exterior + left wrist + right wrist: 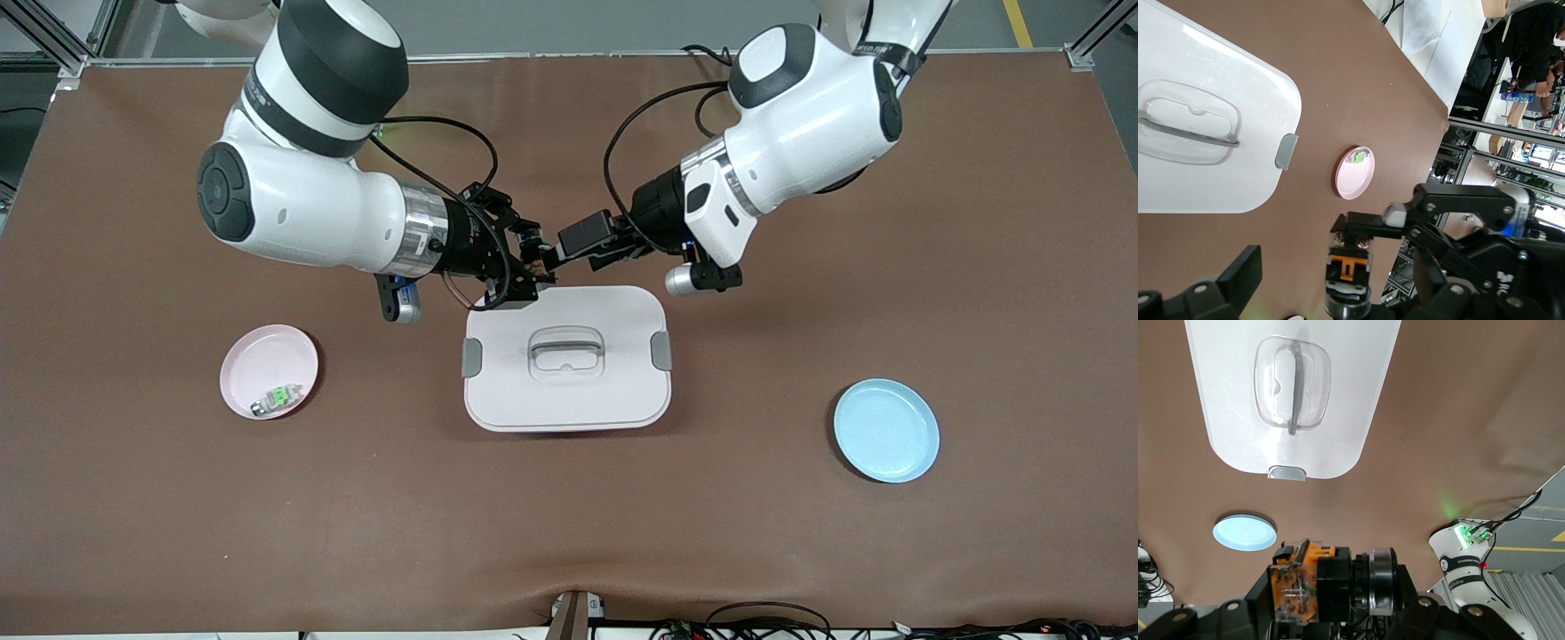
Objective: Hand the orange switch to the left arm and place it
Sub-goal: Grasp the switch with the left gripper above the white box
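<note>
The orange switch (534, 264) is in the air over the box's (613, 391) edge toward the robots. My right gripper (524, 271) is shut on it; in the right wrist view the switch (1325, 583) lies across the jaws, with its orange end and clear cap to one side and a silver ring to the other. My left gripper (556, 256) is open and meets it tip to tip. In the left wrist view the switch (1351, 270) hangs from the right gripper's finger, between my left fingers (1238, 280) and apart from them.
A pink plate (267, 356) with a small clear and green component (283, 394) lies toward the right arm's end. A light-blue plate (886, 430) lies toward the left arm's end. The box has grey clips and a grey lid handle (565, 348).
</note>
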Robot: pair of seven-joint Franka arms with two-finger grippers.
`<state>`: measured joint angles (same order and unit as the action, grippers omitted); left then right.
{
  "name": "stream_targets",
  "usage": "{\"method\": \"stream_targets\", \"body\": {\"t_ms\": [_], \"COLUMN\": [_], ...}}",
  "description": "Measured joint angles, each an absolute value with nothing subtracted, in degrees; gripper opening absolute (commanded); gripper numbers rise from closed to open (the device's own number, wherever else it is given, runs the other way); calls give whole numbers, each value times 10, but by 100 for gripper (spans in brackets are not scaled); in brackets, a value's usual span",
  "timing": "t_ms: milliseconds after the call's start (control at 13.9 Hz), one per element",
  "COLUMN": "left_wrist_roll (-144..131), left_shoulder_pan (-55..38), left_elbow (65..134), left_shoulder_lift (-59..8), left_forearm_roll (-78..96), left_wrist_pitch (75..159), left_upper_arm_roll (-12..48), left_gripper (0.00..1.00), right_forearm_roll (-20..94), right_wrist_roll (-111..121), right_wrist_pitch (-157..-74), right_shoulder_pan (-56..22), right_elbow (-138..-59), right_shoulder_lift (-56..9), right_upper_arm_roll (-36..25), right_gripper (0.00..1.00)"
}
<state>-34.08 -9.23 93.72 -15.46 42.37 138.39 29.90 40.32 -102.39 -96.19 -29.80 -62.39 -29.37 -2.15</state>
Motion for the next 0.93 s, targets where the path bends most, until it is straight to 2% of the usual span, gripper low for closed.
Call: {"method": "stream_targets", "body": {"t_ms": [718,862,934], "left_wrist_roll": [-339,-339,-339], "left_shoulder_pan": [-115,-118,-119], "left_elbow": [938,938,938], "left_shoulder_lift": [-160,-161,-161], "left_forearm_roll": [424,424,424], "left_wrist_pitch": [1409,1416,1417], "left_upper_arm_roll": [299,299,299], "left_gripper": [100,60,45], "right_forearm_roll": [421,423,424], "right_wrist_roll": [-1048,-1048,-1048], "right_wrist_pitch": [-966,-971,-974], "right_shoulder_pan": [-298,-297,-297], "right_elbow": [-597,-596,-595], "right_shoulder_lift": [-301,-301,-301], "right_upper_arm_roll": [-22,-22,-23], "right_gripper": [0,0,0]}}
